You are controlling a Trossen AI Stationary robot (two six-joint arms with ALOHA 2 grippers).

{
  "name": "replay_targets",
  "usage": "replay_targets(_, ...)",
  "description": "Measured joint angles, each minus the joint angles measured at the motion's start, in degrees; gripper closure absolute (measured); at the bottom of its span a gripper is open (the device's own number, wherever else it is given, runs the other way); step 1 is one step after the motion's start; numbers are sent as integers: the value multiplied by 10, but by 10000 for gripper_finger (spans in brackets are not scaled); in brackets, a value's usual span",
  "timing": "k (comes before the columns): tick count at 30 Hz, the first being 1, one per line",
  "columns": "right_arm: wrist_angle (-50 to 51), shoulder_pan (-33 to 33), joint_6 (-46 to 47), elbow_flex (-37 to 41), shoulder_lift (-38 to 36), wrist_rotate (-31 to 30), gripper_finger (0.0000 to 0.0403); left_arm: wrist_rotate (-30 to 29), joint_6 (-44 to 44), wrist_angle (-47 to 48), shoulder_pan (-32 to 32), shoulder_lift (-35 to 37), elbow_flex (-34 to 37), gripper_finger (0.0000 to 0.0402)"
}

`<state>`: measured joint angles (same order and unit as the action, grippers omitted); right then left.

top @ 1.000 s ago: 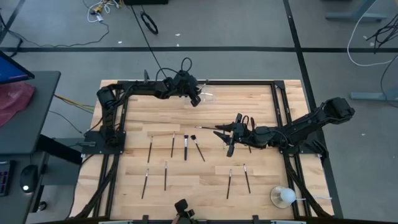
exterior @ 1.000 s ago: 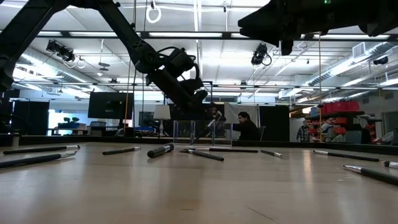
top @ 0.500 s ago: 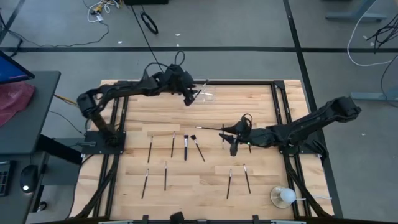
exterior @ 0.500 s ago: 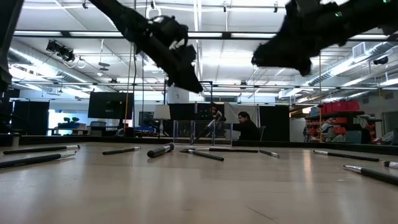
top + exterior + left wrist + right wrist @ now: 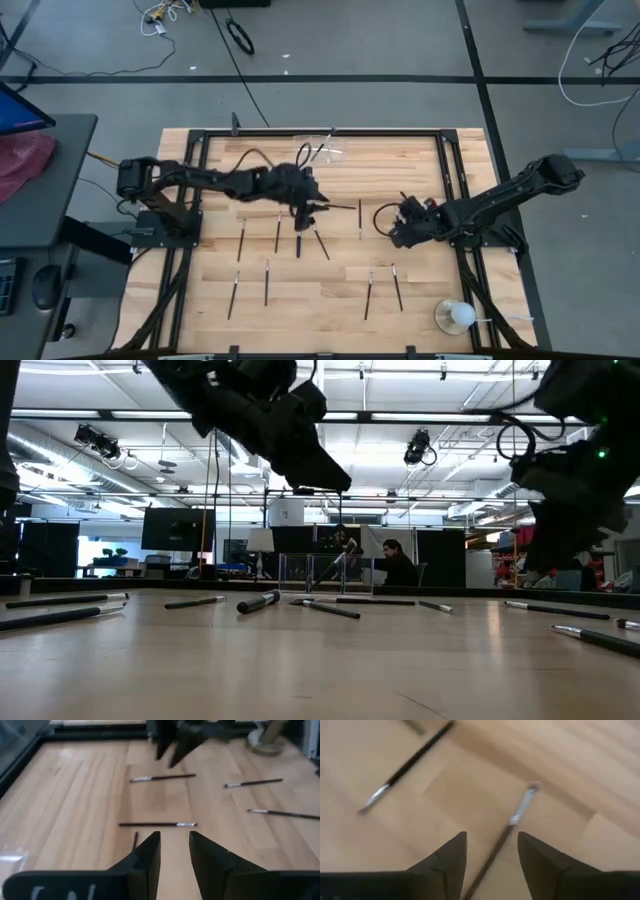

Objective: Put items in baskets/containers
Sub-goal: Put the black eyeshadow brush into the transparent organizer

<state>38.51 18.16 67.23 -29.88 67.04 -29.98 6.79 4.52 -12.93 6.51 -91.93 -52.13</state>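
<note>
Over the table (image 5: 420, 170) centre, left gripper (image 5: 306, 206) hangs above the brush row, jaws narrowly parted, empty; a brush (image 5: 158, 824) lies just ahead of its fingers (image 5: 146, 860). Right gripper (image 5: 398, 226) sits right of centre, jaws parted wider, empty, a brush (image 5: 507, 827) lying between them below. Clear holder (image 5: 322, 151) stands at the far edge, one brush inside.

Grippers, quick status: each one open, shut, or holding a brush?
Left gripper: open, empty, over the brushes at mid-table.
Right gripper: open, empty, above a brush on the table.
</note>
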Motion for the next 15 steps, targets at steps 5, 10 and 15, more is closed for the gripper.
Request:
replay_targets(5, -53, 2, 13, 33, 28, -28, 222, -27, 10, -43, -32, 1, 37, 296)
replay_targets(10, -152, 3, 9, 84, 62, -30, 220, -38, 10, -41, -39, 1, 48, 296)
replay_targets(15, -190, 11, 6, 111, 95, -44, 244, -36, 11, -42, -42, 1, 50, 296)
